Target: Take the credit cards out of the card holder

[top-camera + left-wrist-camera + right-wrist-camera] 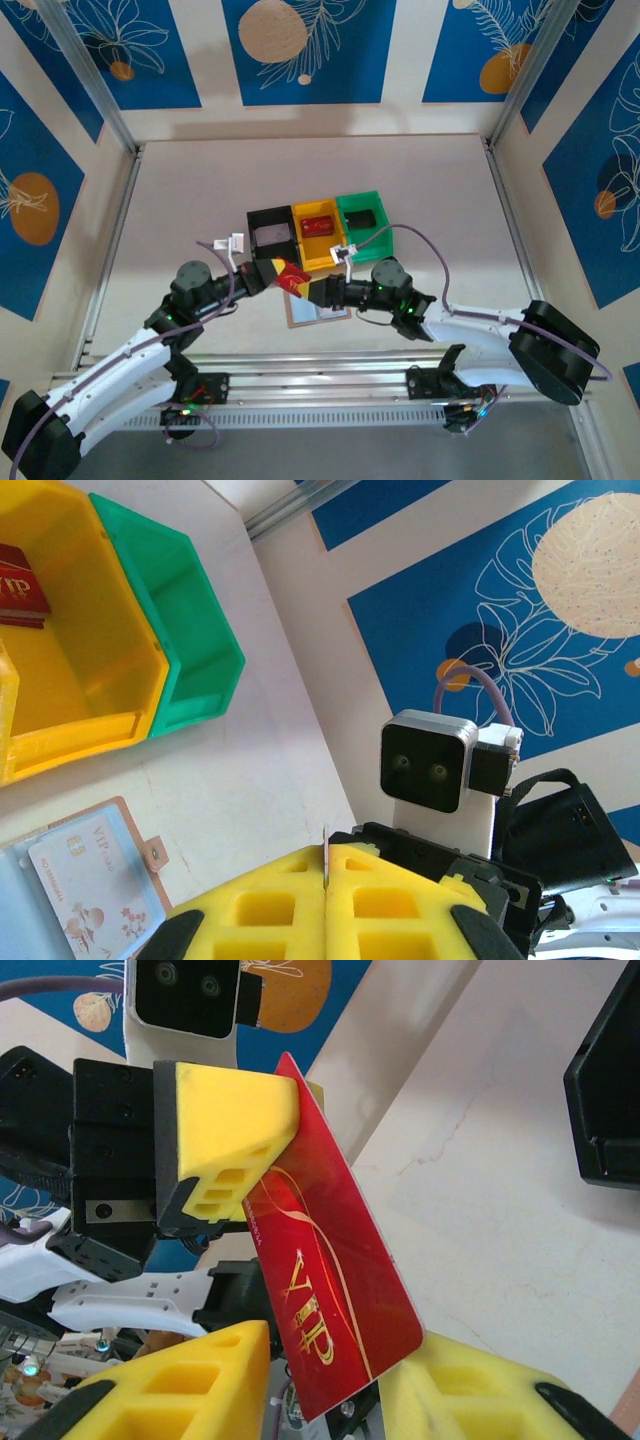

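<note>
Right wrist view gives me the best look. The dark red card (325, 1290) is up in the air. Its top end is pinched tight by the left gripper (326, 855). The right gripper (340, 1388) has its jaws part way apart, one on each side of the card's low end. I cannot tell if they touch the card.

Things could go wrong here. If the left gripper lets go before the right one has a good hold, the card will drop. If both pull at once, the thin card may bend or pop out. If the right jaws only catch a corner, the card may swing and slip.

The card holder (313, 312) lies open on the table (200, 200), at 6 o'clock from the yellow bin (315, 255), right under both grippers. A pale card (85, 890) sits in its pocket, so I think the job is not done.

Some things are hard to see. From the top, the arms cover much of the holder, so I cannot count its cards. In the left wrist view the held card is just a thin line, and the holder is cut off at 7 o'clock.
</note>
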